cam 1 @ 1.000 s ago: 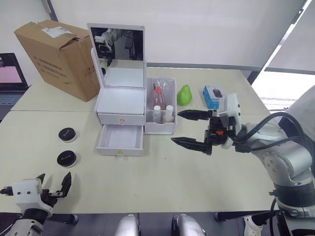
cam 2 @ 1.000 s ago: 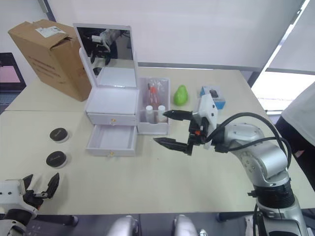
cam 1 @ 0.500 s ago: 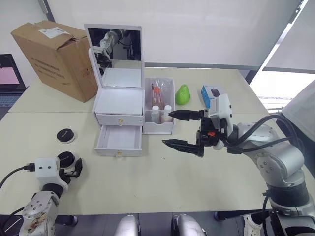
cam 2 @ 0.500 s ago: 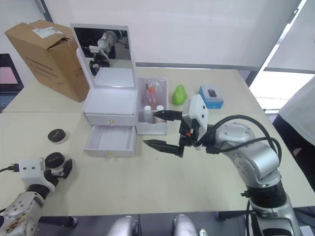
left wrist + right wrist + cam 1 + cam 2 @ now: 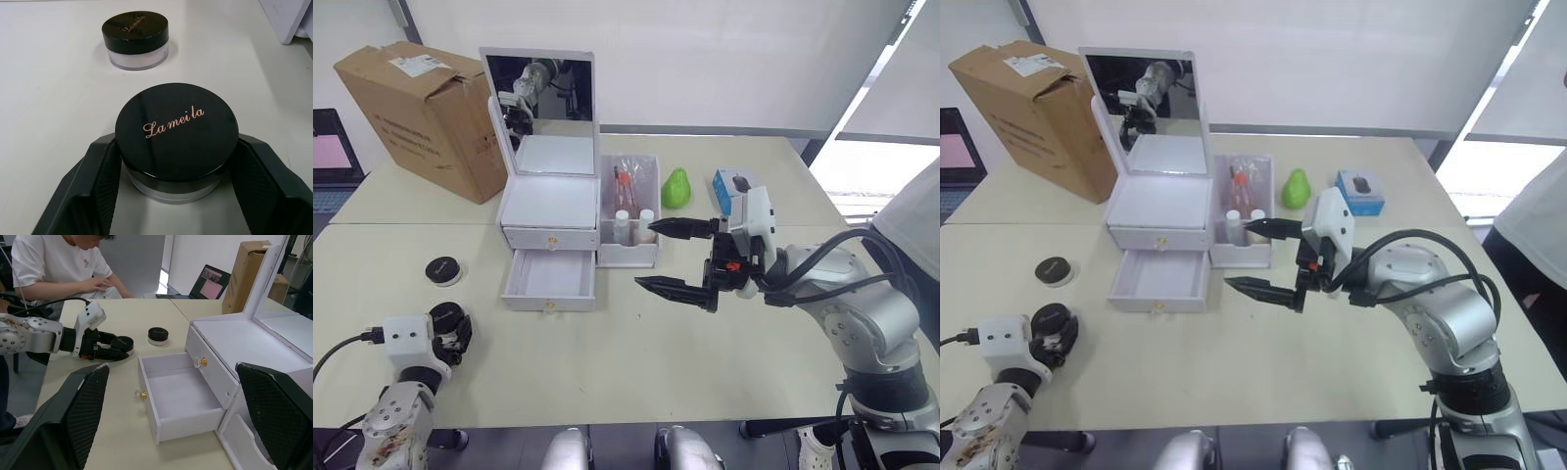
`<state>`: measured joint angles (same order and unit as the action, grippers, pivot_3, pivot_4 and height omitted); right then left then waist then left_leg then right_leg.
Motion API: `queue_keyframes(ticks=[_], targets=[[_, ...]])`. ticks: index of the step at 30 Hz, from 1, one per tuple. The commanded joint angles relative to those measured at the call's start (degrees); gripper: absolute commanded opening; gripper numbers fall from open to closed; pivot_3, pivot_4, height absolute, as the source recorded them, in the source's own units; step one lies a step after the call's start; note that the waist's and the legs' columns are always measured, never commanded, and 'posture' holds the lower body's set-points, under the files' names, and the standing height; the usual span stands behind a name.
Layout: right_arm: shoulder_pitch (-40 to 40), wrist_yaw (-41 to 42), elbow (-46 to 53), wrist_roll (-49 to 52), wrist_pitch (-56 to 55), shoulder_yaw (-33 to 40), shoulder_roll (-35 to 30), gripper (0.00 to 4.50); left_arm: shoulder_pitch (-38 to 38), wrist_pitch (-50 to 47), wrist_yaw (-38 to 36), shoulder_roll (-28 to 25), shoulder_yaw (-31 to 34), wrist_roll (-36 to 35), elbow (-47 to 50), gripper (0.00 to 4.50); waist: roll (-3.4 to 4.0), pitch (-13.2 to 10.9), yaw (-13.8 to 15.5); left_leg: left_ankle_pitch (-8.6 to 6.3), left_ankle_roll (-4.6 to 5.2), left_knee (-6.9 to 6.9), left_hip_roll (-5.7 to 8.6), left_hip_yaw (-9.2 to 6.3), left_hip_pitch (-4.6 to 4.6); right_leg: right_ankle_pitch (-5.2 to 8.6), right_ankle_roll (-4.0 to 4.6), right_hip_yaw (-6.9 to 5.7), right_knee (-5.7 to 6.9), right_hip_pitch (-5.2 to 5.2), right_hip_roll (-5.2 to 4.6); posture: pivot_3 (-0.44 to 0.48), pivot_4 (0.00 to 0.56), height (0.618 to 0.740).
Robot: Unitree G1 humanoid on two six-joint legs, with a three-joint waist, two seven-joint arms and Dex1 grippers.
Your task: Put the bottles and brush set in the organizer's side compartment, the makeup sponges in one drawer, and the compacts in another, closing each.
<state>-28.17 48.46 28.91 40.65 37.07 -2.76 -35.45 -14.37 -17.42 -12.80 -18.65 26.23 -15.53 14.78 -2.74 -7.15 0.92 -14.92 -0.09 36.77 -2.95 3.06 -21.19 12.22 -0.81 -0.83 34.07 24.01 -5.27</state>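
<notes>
The big pale counter [image 5: 636,352] fills most of the head view. A brown cardboard box [image 5: 426,113] stands at the upper left. Beside it is the white organizer [image 5: 553,211] with its mirror up. Its top drawer [image 5: 551,236] is shut and its bottom drawer [image 5: 551,278] is pulled out and has nothing in it. The side compartment [image 5: 632,211] on the organizer's right holds the brush set [image 5: 626,186] and the two bottles [image 5: 635,225]. In the middle of the frame the right gripper [image 5: 674,257] hangs above the counter with its fingers wide apart and holding nothing. At the lower left the left gripper [image 5: 171,196] has one finger on each side of the near compact [image 5: 177,137], very close to it or touching. The other compact [image 5: 444,269] sits on the counter a little farther up. A green pear [image 5: 678,188] and a small blue box [image 5: 734,188] sit behind the right gripper. In the right wrist view a person in a white shirt [image 5: 58,262] sits at the upper left.
</notes>
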Motion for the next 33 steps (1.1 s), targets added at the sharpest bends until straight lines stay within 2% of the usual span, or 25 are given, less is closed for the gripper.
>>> queue_keyframes(ticks=[1, 7, 11, 13, 19, 28, 33], targets=[[-0.42, 0.09, 1.09, 0.20, -0.04, 0.76, -0.49, 4.50, 0.60, 2.34, 0.51, -0.47, 2.06, -0.33, 1.56, 2.90, 0.00, 0.00, -0.02, 0.00, 0.00, 0.00, 0.00, 0.00, 0.00, 0.00, -0.01, 0.00, 0.00, 0.00, 0.00, 0.000, 0.150, 0.740], [-0.05, -0.04, 0.97, -0.23, -0.06, 0.61, -0.60, 4.50, 1.13, 6.86, -0.05, -0.83, 3.81, -0.99, 2.86, 2.90, 0.00, 0.00, -0.04, 0.00, 0.00, 0.00, -0.01, 0.00, -0.01, 0.00, -0.01, 0.00, 0.00, -0.01, 0.01, 0.000, 0.150, 0.740], [0.22, -0.27, 0.95, -0.74, 0.09, 0.48, -0.75, 4.50, 2.69, 10.60, -6.21, -3.76, 2.47, -3.41, 6.12, 2.90, 0.02, -0.03, 0.17, 0.00, 0.00, 0.00, -0.01, 0.01, -0.03, 0.00, 0.00, -0.03, -0.01, 0.04, -0.01, 0.000, 0.150, 0.740], [0.36, -0.43, 1.01, -1.05, 0.21, 0.35, -0.64, 4.50, 2.95, 9.55, -10.62, -6.36, -0.73, -4.40, 7.96, 2.90, 0.05, -0.04, 0.32, 0.00, 0.00, 0.00, 0.00, 0.03, -0.03, 0.00, 0.01, -0.02, -0.01, 0.05, -0.04, 0.000, 0.150, 0.740], [1.49, -1.52, 2.01, -1.50, 0.45, 0.22, -0.58, 4.50, 7.52, 4.95, -17.84, -11.70, -7.51, -6.83, 8.94, 2.90, 0.09, -0.04, 0.18, 0.00, 0.00, 0.00, 0.00, 0.07, -0.07, 0.00, 0.00, 0.04, 0.01, -0.01, 0.04, 0.000, 0.150, 0.740], [3.60, -3.93, 4.64, -1.15, 0.85, 1.42, -1.17, 4.50, 13.99, 0.38, -21.64, -14.34, -13.27, -6.01, 3.43, 2.90, 0.06, -0.02, -0.07, 0.01, 0.02, 0.00, 0.01, -0.03, -0.03, 0.04, -0.08, 0.06, 0.00, -0.06, 0.13, 0.000, 0.150, 0.740], [4.06, -4.98, 5.40, -1.05, 0.97, 1.90, -1.48, 4.50, 13.68, -1.15, -21.21, -14.53, -13.15, -5.55, 2.32, 2.90, 0.02, 0.01, -0.21, 0.01, 0.02, 0.01, 0.01, -0.01, -0.03, 0.03, -0.10, 0.09, -0.01, -0.06, 0.12, 0.000, 0.150, 0.740]])
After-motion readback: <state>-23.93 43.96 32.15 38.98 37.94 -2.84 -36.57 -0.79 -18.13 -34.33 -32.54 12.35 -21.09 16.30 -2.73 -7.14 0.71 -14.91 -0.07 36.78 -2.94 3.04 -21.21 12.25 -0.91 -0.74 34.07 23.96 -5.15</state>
